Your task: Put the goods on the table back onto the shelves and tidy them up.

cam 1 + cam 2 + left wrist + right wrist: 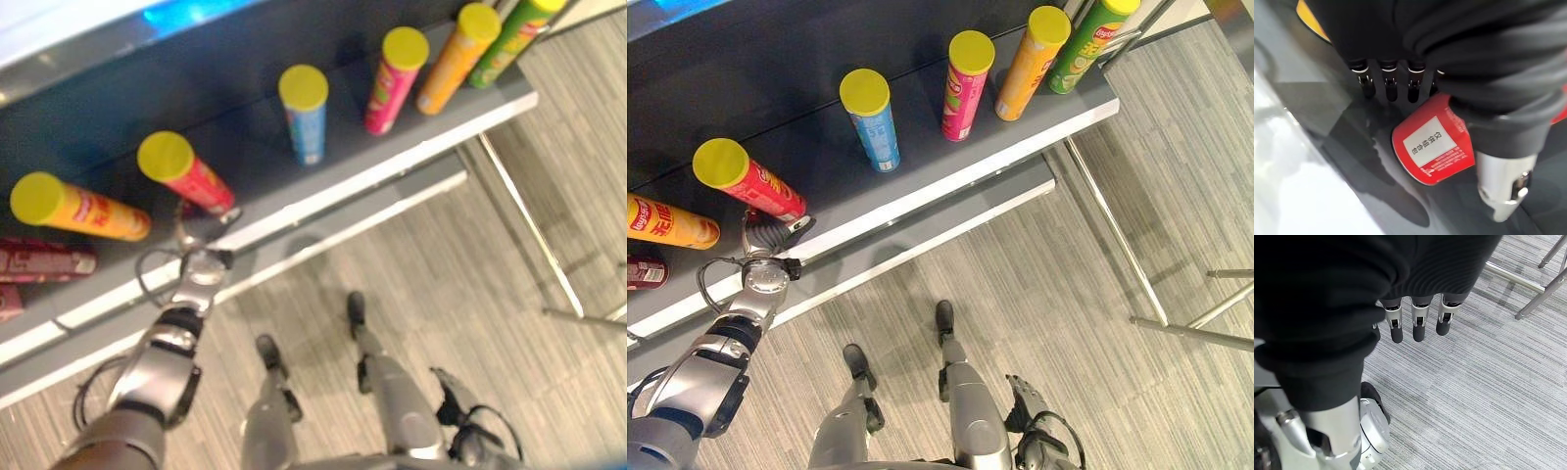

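Six yellow-lidded cylindrical snack cans on grey shelf (921, 186); left hand (769, 235) is open beside red can's base; right hand (1418, 325) hangs open, fingers relaxed, near floor.

red cardboard tube can (759, 186) yellow lid | blue tube can (874, 122) yellow lid | pink tube can (965, 88) | dark grey metal shelf (921, 166) | grey striped carpet floor (1068, 294)

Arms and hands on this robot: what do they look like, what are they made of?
The arms look like shiny silver-grey metal shells with dark joints. The left hand and the right hand each have silver fingers ending in dark rounded tips, plus a thick silver thumb set apart. A black ribbed fabric cover wraps each wrist and the back of each hand.
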